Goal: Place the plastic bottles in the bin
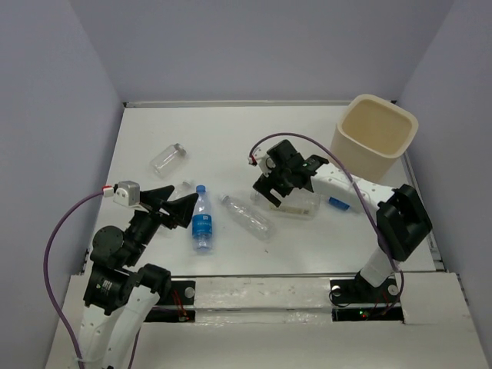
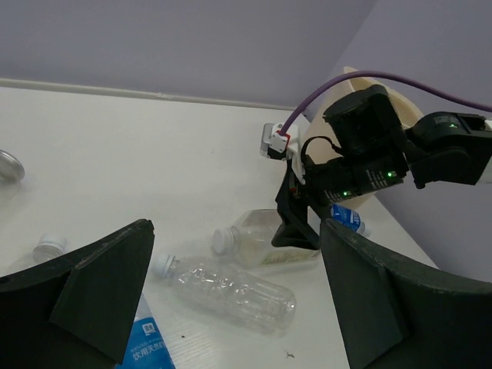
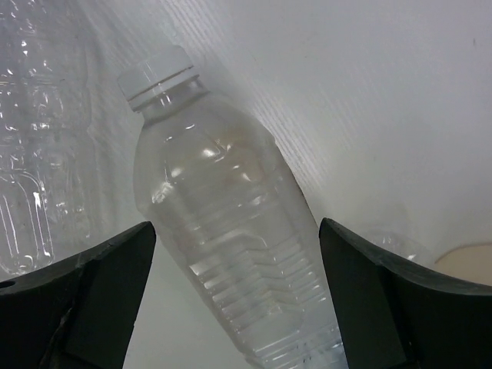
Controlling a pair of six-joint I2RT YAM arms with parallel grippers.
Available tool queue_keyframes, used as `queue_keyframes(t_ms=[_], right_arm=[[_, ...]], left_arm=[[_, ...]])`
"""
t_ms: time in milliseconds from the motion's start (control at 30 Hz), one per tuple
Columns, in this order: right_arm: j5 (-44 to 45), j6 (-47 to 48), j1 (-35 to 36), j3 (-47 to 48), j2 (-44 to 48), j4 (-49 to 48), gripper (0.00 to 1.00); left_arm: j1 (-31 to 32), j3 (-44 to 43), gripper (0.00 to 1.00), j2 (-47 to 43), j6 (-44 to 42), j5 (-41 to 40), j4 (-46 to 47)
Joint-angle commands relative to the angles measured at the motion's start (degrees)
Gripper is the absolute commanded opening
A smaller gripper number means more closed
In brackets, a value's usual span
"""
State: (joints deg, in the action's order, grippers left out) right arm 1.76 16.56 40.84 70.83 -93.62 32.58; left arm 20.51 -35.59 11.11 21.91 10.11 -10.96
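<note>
Several clear plastic bottles lie on the white table. A ribbed one (image 1: 301,204) (image 3: 231,254) with a white cap lies between the fingers of my right gripper (image 1: 277,196) (image 3: 237,231), which is open and straddles it low over the table. A crumpled bottle (image 1: 247,216) (image 2: 231,288) and a blue-labelled, blue-capped bottle (image 1: 203,219) (image 2: 146,346) lie in front of my left gripper (image 1: 175,201) (image 2: 236,231), which is open and holds nothing. A stubby bottle (image 1: 167,157) lies at the back left. The cream bin (image 1: 374,134) stands at the back right.
A small blue-labelled bottle (image 1: 338,204) (image 2: 346,217) lies right of the ribbed one, under the right arm. A small white-capped bottle (image 1: 187,184) (image 2: 46,247) lies by the left fingers. Purple walls close the table on three sides.
</note>
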Motion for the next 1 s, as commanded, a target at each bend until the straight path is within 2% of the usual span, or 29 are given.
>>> queue_keyframes(t_ms=[0,200,500,667,733,833,867,967], right_arm=[[-4.22,4.45,0.03,3.61,-4.19,2.40,0.93],[-7.29,5.50,-0.50,7.13,-8.76,6.09,0.93],[-8.70,7.09,-1.03,8.62,-15.89,6.62,0.93],[-11.86,7.70,-1.03,9.59,-16.94,6.36,0.82],[-11.96,7.70,-1.55,9.33,-17.99,6.18,0.80],[-9.85,7.44,-2.07,8.80,-18.96,5.31,0.72],[-8.45,6.92,-2.08,8.80,-19.14,4.87,0.65],[-6.16,6.21,-2.08,9.07,-17.04,2.77,0.58]], left_arm=[[-0.21,0.35,0.99,0.75,-0.82,1.40,2.79],[-0.30,0.35,0.99,1.10,-0.73,1.58,2.79],[-0.47,0.35,0.99,1.28,-0.82,1.76,2.88],[-0.47,0.35,0.99,1.45,-0.82,1.84,2.96],[-0.65,0.35,0.99,1.45,-0.91,1.93,2.88],[-0.65,0.35,0.99,1.45,-0.91,1.93,2.96],[-0.65,0.35,0.99,1.54,-0.82,2.02,2.96],[-0.83,0.35,0.99,1.63,-0.82,2.11,2.96]])
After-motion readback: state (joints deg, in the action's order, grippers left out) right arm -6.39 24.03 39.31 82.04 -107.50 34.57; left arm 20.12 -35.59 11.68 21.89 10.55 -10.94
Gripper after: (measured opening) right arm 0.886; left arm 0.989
